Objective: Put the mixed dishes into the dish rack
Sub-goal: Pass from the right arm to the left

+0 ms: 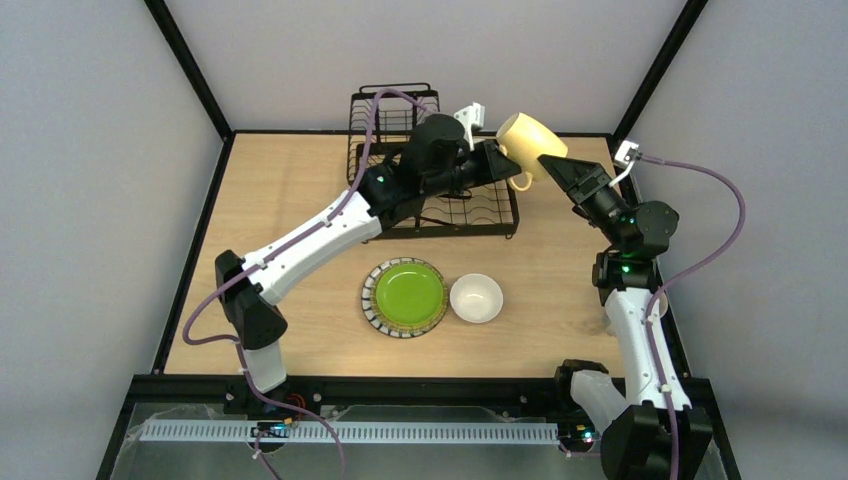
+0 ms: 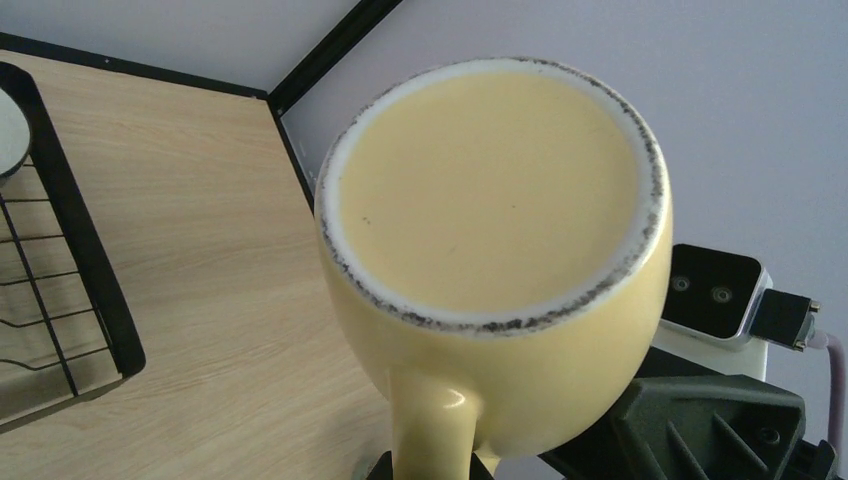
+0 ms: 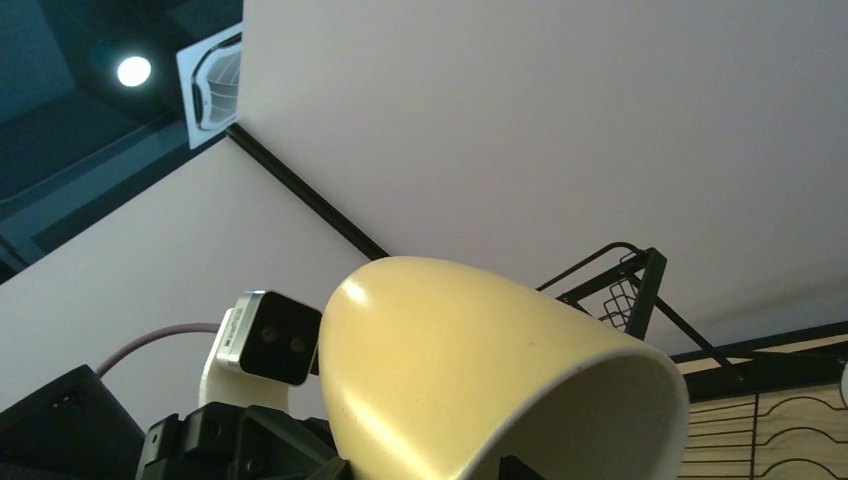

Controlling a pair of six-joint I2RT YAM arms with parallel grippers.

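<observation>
The yellow mug [image 1: 528, 143] hangs in the air by the dish rack's [image 1: 470, 218] right end, tilted, its base facing my left wrist camera. My left gripper [image 1: 503, 165] is shut on the mug's handle [image 2: 437, 420], which runs down between the jaws. My right gripper [image 1: 550, 163] is open at the mug's rim, with one finger [image 3: 522, 470] inside the mug [image 3: 470, 350] and the other outside the wall. The green plate [image 1: 408, 296] with its striped rim and the white bowl [image 1: 476, 298] sit side by side on the table, nearer the arms.
The rack's raised basket tier [image 1: 395, 110] stands at the back against the wall, with the flat slotted tray in front of it under my left arm. The rack's corner [image 2: 70, 250] shows at the left of the left wrist view. Black frame posts mark the table's back corners.
</observation>
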